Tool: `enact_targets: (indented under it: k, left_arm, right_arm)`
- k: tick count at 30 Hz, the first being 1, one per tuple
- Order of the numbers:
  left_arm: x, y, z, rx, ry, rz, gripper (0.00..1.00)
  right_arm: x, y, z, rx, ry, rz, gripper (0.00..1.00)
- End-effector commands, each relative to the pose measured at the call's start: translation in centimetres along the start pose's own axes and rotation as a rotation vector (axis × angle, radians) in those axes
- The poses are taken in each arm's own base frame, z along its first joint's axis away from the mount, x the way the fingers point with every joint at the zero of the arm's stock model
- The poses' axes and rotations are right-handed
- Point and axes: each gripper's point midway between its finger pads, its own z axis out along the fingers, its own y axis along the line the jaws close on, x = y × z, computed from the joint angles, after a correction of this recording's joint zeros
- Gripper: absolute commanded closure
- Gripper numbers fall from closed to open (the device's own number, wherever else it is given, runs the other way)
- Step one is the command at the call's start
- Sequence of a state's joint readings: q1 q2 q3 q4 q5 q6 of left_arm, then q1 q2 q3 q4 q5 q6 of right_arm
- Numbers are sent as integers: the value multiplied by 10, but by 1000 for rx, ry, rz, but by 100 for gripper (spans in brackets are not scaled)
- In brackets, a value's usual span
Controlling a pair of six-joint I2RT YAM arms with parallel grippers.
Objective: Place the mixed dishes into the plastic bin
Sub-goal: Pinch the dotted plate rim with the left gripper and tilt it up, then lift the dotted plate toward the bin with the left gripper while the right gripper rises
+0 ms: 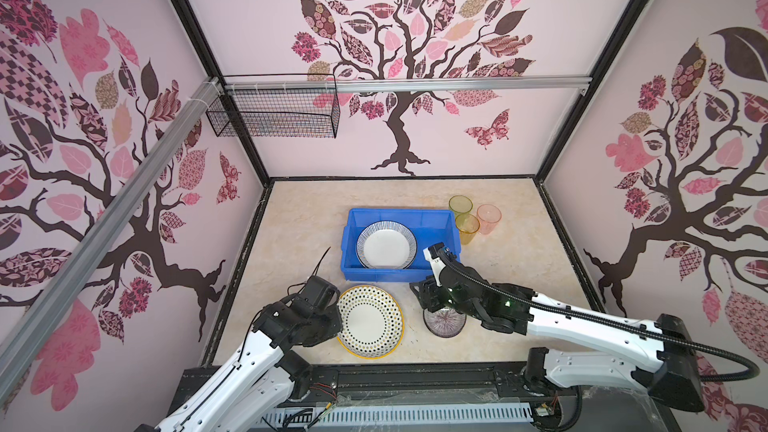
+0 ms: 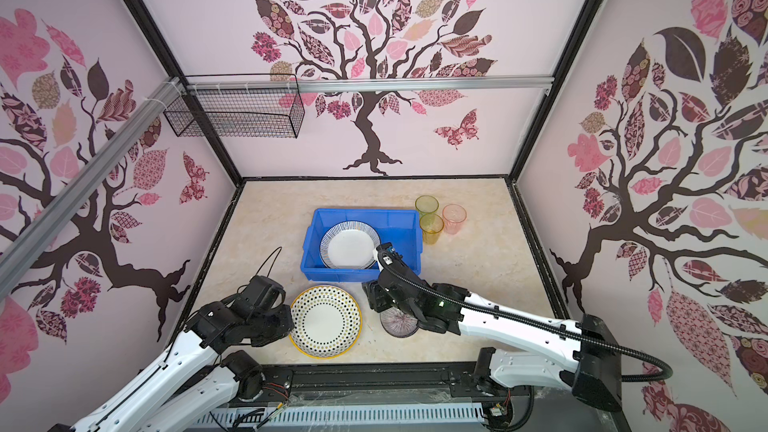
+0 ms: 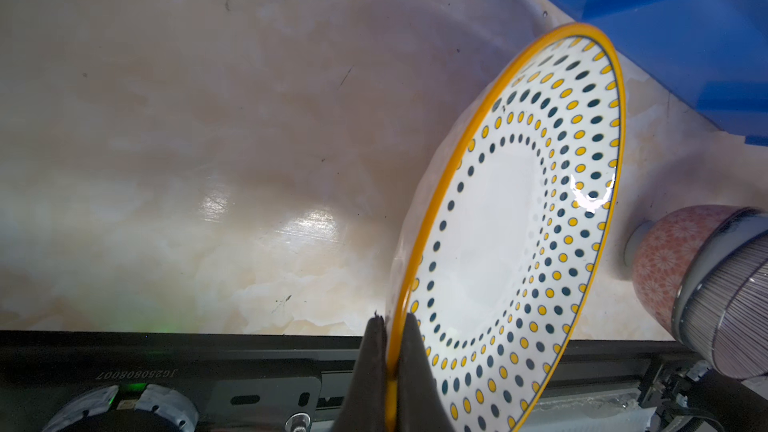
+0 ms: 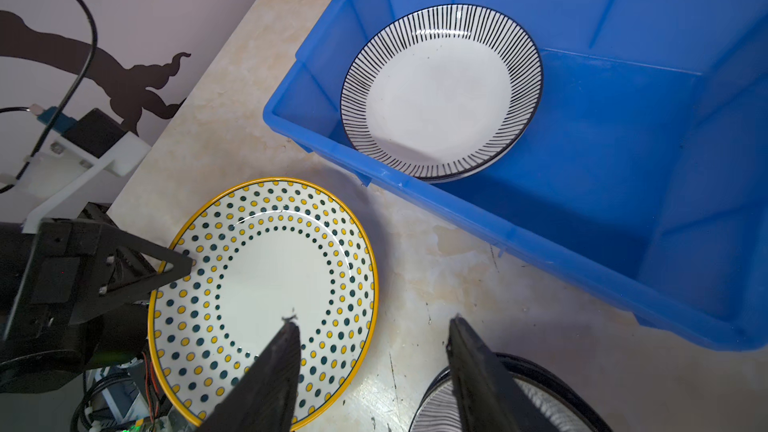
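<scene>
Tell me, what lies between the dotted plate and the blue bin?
Nothing: only a bare strip of the marbled tabletop separates the dotted plate from the blue bin. The right wrist view shows it clearly; both top views agree.

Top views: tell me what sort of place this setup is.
Likely a staged robot test booth, not a real kitchen: tree-print wall panels in a black frame, a marble-look tabletop and a blue bin holding a striped-rim plate.

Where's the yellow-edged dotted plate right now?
In both top views the dotted plate is front-left of centre, just before the blue bin, its rim pinched by the left claw, striped bowl to its right.
</scene>
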State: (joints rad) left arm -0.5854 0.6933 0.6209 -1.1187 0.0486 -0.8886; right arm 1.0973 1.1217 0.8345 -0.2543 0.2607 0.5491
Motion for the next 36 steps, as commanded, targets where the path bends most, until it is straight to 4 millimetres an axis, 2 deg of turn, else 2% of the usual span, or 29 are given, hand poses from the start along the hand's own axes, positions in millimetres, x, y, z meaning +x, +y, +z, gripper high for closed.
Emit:
enact_targets:
  k: [1,11,18,27,36]
  left_arm:
    - [-17,-32,-30,136,-74,25,100]
    - [-20,-44,-58,199,-97,66,100]
    - [-30,-52,-72,195,-131,108,100]
    - [-56,-75,-97,253,-245,144,100]
    - [-83,-102,-114,272,-313,200,100]
  right_arm:
    - [-11,-9,-9,40,-64,-6,40]
    - [-29,-23,-27,107,-150,-7,39]
    - [-31,-33,-32,136,-167,-6,38]
    - [-39,-43,-35,156,-174,4,38]
    - [-36,-49,-34,157,-170,29,37]
